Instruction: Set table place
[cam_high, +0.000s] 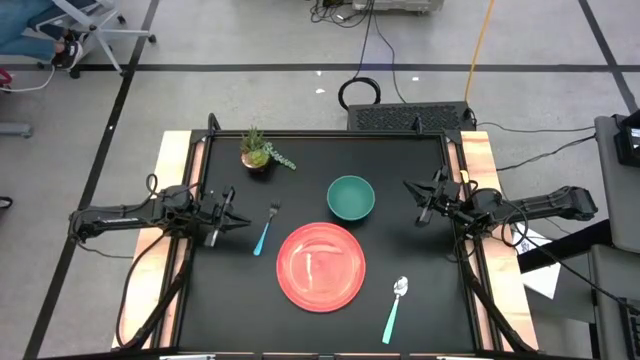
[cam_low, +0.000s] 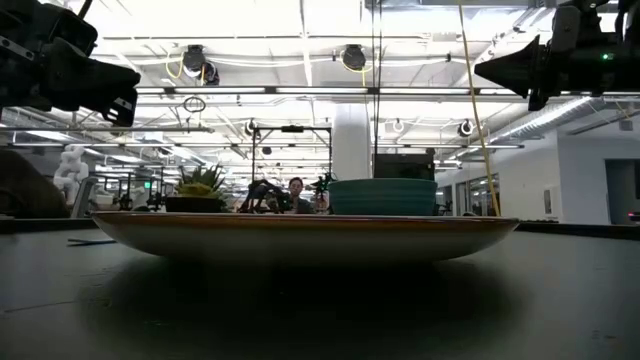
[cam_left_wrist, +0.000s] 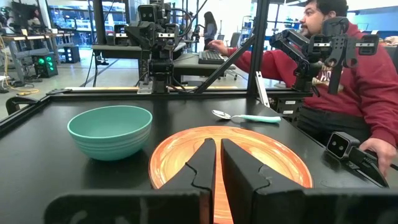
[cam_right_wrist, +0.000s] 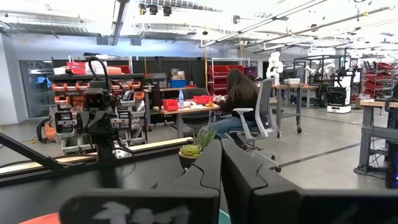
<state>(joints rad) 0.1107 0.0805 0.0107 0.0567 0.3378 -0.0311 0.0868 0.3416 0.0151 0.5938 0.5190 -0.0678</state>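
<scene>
A grey workshop floor with dark tape lines surrounds the matte black worktop, which has pale wooden strips along its two short sides. Near the middle of the worktop lies the round red plate, flat and bare. Just beyond it, toward the far edge and slightly to the right, stands the teal bowl, upright and close to the plate's rim but apart from it. The fork with its light-teal handle lies to the left of the plate, tines pointing to the far edge, with a clear gap between the two. The spoon lies to the right of the plate near the front edge, bowl end toward the far side, also not touching the plate. A small potted plant sits near the far left corner, well away from the setting.

The left gripper hangs over the left part of the worktop, beside the fork and pointing toward the plate; its jaws are nearly closed, only a thin slit between them, and grasp nothing. The right gripper hangs over the right part, level with the bowl, jaws clenched together and empty.

In the left wrist view a person in a red top sits just past the worktop's right side.
</scene>
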